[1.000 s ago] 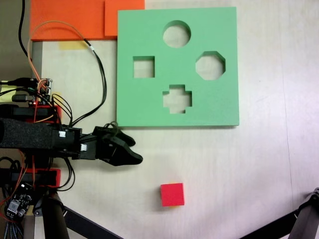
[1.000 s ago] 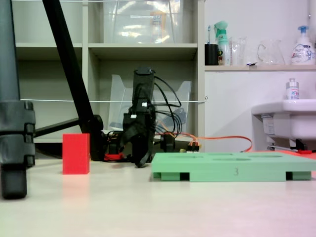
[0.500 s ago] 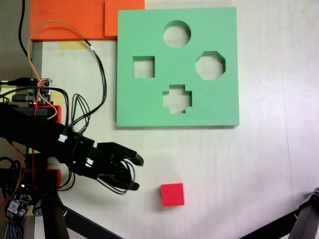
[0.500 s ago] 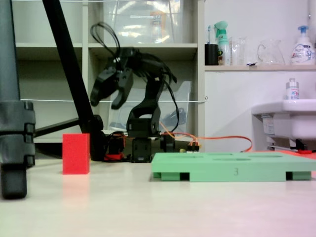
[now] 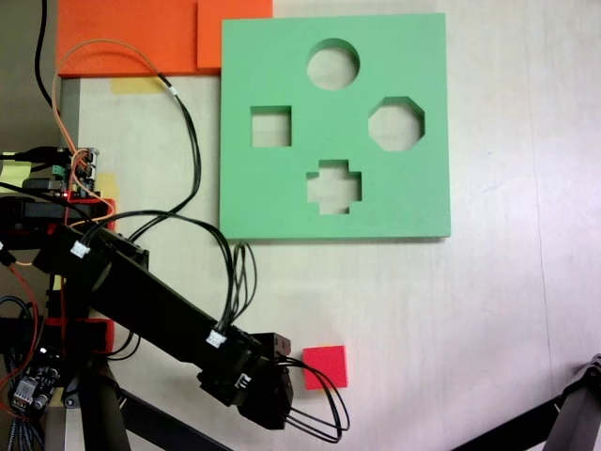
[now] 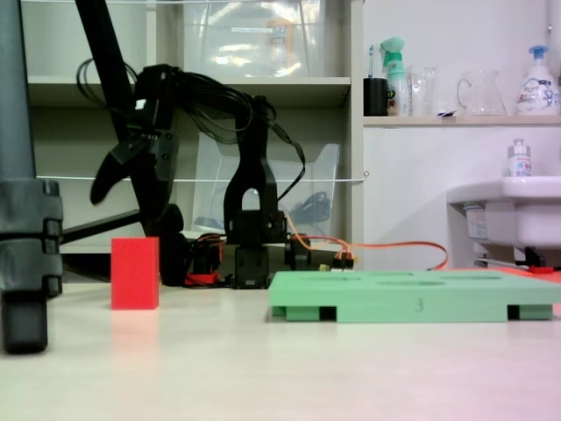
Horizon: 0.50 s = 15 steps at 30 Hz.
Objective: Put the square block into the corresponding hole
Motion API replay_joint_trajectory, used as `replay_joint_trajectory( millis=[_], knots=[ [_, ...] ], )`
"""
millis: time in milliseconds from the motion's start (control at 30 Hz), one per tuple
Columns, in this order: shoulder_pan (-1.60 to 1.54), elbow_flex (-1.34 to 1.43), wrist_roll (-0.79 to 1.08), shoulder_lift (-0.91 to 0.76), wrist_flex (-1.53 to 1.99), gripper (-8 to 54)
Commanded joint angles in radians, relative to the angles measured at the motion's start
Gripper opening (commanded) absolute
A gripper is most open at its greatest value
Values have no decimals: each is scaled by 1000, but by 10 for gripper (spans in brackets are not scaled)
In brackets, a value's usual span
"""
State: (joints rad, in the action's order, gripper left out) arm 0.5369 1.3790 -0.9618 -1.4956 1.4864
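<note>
The small red foam cube (image 5: 325, 366) (image 6: 135, 273) stands on the pale table, well below the green foam board (image 5: 333, 193) (image 6: 412, 303) in the top-down fixed view. The square cut-out (image 5: 270, 126) on the board's left side holds nothing. My black arm reaches from the left, and its wrist (image 5: 252, 383) sits just left of the cube, with the fingers hidden under it. From table level, my gripper (image 6: 128, 205) hangs above the cube, pointing down, jaws spread and open, holding nothing.
The board also has round (image 5: 332, 64), octagonal (image 5: 395, 124) and cross-shaped (image 5: 333, 185) cut-outs. Flat orange foam sheets (image 5: 131, 36) lie at the top left. Cables and electronics (image 5: 70, 174) crowd the left edge. Black tripod legs (image 5: 150, 418) (image 5: 573, 413) cross the bottom.
The arm rose from beside the board's lower left corner and swung toward the red cube. The gripper went from low on the table to hanging open above the cube.
</note>
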Motion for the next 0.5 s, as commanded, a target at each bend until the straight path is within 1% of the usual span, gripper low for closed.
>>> replay_joint_trajectory(
  millis=[0,100,300,467],
  knots=[
    [-3,-43,0,-12,46,486],
    [-25,-66,-5,9,34,486],
    [-78,-74,-112,60,-15,486],
    [-124,-74,-155,87,-43,486]
  ],
)
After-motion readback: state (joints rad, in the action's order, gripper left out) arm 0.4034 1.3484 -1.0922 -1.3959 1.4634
